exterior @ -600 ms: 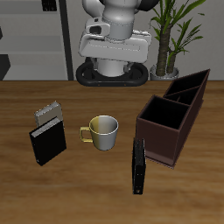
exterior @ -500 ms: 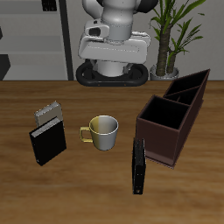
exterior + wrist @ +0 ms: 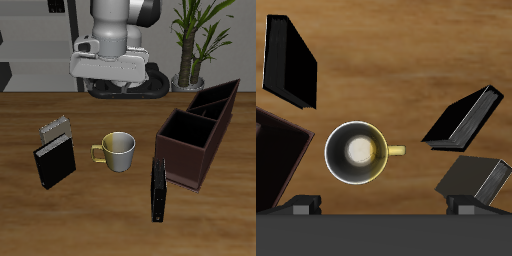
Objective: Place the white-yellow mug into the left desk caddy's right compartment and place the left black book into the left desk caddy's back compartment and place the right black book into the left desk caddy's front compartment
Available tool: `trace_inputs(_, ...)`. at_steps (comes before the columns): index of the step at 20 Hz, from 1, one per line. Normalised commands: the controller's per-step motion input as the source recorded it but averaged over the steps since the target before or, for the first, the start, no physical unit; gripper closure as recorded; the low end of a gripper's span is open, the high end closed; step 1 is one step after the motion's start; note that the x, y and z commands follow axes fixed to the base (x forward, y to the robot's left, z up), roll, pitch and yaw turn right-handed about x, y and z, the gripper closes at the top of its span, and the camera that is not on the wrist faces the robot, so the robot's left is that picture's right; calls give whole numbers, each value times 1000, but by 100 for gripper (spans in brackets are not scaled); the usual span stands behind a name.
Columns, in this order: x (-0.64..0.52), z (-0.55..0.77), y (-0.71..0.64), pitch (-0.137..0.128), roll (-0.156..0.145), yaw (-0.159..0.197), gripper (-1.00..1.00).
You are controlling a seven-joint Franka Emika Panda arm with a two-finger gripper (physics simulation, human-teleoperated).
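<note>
The arm has swung sideways since the earlier frame; nothing else moved. The mug (image 3: 356, 152) stands mid-surface, directly under the pincer (image 3: 384, 205), which is wide open and empty, handle (image 3: 397, 151) pointing away from the caddy (image 3: 198, 133).

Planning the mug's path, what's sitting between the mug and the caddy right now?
A black book sits near the gap's front side; otherwise bare table separates the mug from the caddy, seen in the exterior view.
</note>
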Motion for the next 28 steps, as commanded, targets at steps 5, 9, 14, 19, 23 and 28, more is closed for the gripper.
trace_inputs(5,81,-455,-312,32,37,-116,-100)
trace_inputs(9,-16,-240,-166,-61,22,-36,-100)
trace_inputs(14,-22,-271,-41,-22,-6,-68,-100)
trace_inputs(19,35,-252,-6,-16,-23,-65,-100)
trace_inputs(23,59,-215,5,23,-20,-30,-100)
trace_inputs(28,-1,-324,33,34,18,-62,-100)
